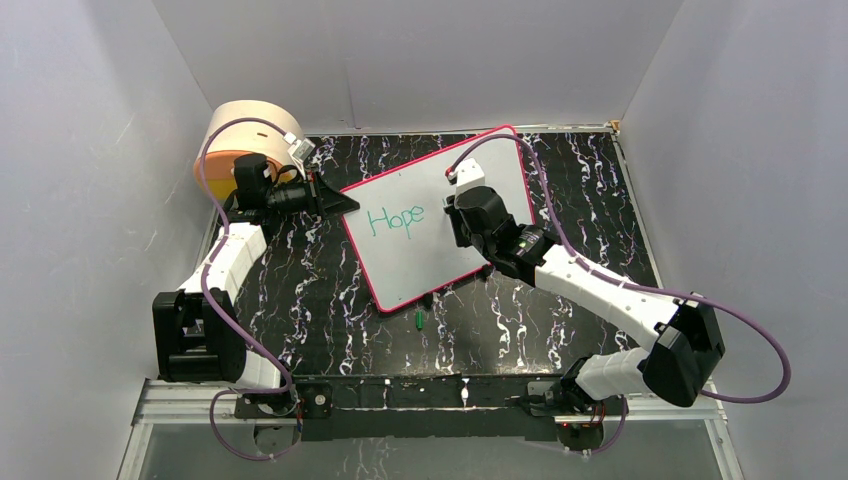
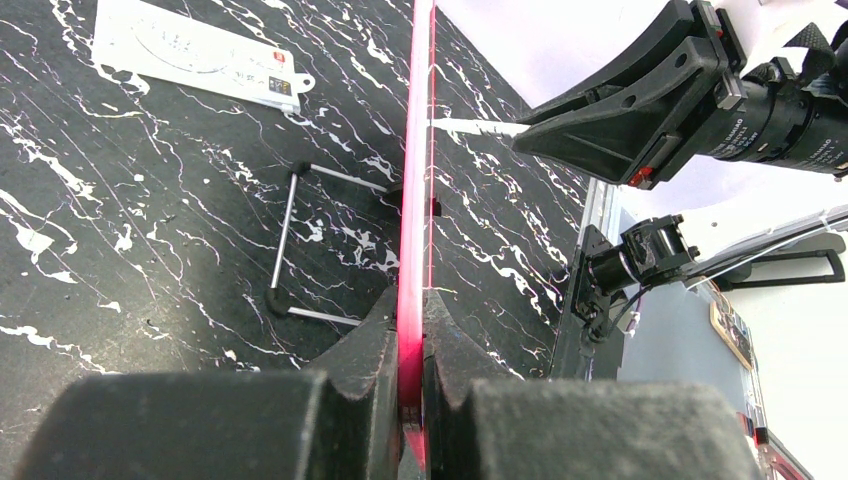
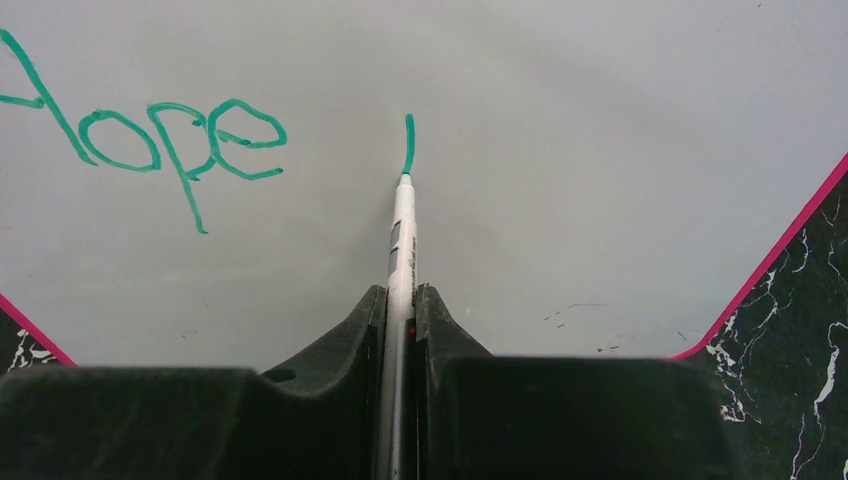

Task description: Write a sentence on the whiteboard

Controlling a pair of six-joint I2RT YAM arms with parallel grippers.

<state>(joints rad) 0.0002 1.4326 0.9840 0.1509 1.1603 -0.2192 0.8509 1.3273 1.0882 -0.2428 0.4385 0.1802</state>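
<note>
Top external view: the whiteboard (image 1: pixel 415 270) lies about mid-desk, turned at an angle on the black marbled desk (image 1: pixel 300 290), with one arm on each side. The sentence (image 1: pixel 396 220) so far reads just "Hope" in teal-green, over on the board's left half.

The left hand (image 1: pixel 345 203) is on the board's left edge. The left wrist cam settles it: both fingers are clenched tight on the pink-red rim, board seen edge-on between them. Same cam shows a small white printed card (image 2: pixel 195 55) and a thin wire stand (image 2: pixel 285 240) lying on the desk.

The right hand (image 1: pixel 462 215) hangs over the board's right half, grasping a pen (image 3: pixel 402 240) between its fingers. In the right wrist cam the tip touches the board at the bottom of a short green stroke (image 3: pixel 409 140), right of "Hope".

A small green thing (image 1: pixel 420 320) lies on the desk just off the board's near corner.
</note>
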